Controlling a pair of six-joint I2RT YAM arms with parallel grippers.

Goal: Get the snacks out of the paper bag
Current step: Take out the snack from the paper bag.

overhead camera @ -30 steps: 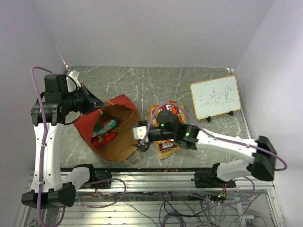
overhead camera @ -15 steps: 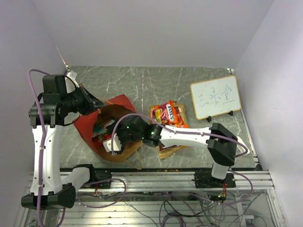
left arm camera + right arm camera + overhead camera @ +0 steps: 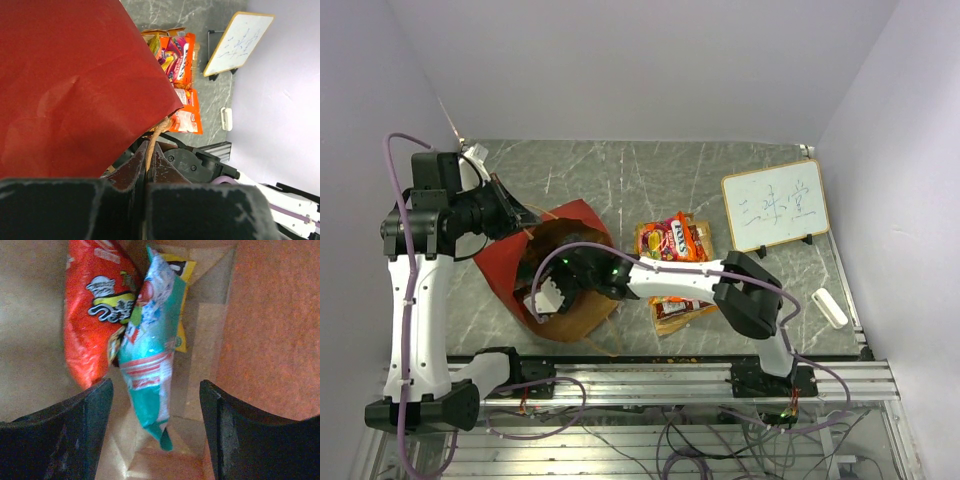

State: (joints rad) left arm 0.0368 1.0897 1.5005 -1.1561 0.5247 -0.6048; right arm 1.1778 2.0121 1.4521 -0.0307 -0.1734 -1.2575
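The paper bag (image 3: 578,216) lies on its side, red outside, its brown mouth facing the near edge. My left gripper (image 3: 517,217) is shut on the bag's twine handle (image 3: 158,131), holding up the red wall (image 3: 70,85). My right gripper (image 3: 544,298) is open and reaches inside the bag. In the right wrist view a teal packet (image 3: 150,355) hangs between the open fingers (image 3: 75,430), untouched. A red packet (image 3: 92,305) lies on its left and a yellow packet (image 3: 182,267) behind it. More snacks, two orange packets (image 3: 670,240) (image 3: 678,310), lie on the table right of the bag.
A white framed whiteboard (image 3: 775,205) stands at the back right. A small white eraser (image 3: 829,307) lies near the right edge. The right arm stretches across the table from its base (image 3: 770,375) to the bag.
The right gripper has swung left and down from the bag's mouth to deeper inside. The left gripper keeps its hold on the handle.
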